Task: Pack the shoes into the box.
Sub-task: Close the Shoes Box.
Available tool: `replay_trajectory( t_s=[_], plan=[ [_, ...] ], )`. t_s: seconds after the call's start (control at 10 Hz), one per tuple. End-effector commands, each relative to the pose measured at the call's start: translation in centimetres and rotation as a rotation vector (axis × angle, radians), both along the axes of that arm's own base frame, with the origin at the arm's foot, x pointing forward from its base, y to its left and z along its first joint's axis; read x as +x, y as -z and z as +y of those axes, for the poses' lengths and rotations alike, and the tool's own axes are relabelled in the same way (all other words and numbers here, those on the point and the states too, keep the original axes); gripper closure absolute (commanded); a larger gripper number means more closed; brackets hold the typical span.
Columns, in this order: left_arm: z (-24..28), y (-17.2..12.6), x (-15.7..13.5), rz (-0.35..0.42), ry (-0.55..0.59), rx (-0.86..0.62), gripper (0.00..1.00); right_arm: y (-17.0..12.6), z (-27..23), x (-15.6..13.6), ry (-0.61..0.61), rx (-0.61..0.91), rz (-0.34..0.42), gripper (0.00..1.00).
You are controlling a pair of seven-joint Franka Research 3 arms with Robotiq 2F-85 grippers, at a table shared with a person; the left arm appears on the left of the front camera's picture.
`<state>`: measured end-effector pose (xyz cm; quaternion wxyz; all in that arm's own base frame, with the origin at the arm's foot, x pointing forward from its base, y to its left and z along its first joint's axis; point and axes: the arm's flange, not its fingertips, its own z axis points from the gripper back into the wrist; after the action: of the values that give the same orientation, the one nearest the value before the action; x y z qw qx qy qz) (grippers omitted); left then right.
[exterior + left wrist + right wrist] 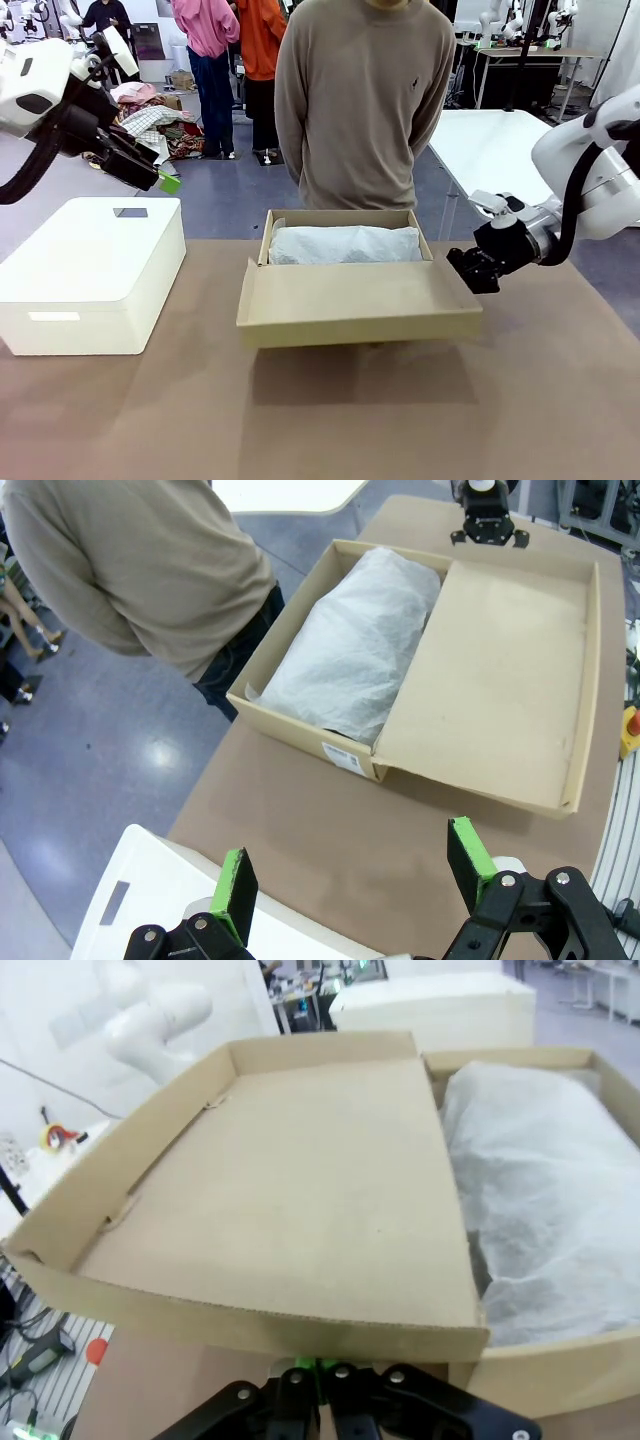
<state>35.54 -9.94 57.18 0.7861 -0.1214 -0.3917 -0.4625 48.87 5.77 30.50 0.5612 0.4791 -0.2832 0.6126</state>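
Observation:
The tan cardboard box (pixel 345 217) stands open at mid-table, with its flap lid (pixel 350 300) folded out toward me and hanging a little above the table. Crinkled white tissue paper (pixel 345 245) covers the inside, and the shoes are hidden. My right gripper (pixel 470 270) is shut with nothing in it, low at the right end of the lid. Its wrist view has the fingertips (pixel 318 1370) just below the lid's edge (pixel 290 1190); I cannot tell whether they touch. My left gripper (pixel 165 182) hangs open and high at the far left, its pads (pixel 238 885) above the white container.
A white rounded plastic container (pixel 95 270) sits on the table's left side. A person (pixel 365 100) stands right behind the box at the far edge, hands behind the back. A white table (pixel 490 140) stands beyond at right. Bare brown tabletop (pixel 330 420) lies in front of the lid.

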Motion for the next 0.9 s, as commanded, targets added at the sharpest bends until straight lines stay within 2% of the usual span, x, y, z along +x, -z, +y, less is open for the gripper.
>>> replay_trajectory(
  t_s=[0.0, 0.4, 0.8],
  plan=[
    [0.2, 0.1, 0.1, -0.002, 0.019, -0.012, 0.00, -1.2, -0.1, -0.3, 0.066, 0.064, -0.033, 1.00],
    [0.2, 0.1, 0.1, -0.002, 0.019, -0.012, 0.00, -3.3, -0.3, 0.0, 0.150, 0.108, -0.087, 1.00],
    [0.2, 0.1, 0.1, -0.002, 0.019, -0.012, 0.00, -4.1, -0.6, 0.6, 0.253, 0.133, -0.121, 1.00]
  ],
)
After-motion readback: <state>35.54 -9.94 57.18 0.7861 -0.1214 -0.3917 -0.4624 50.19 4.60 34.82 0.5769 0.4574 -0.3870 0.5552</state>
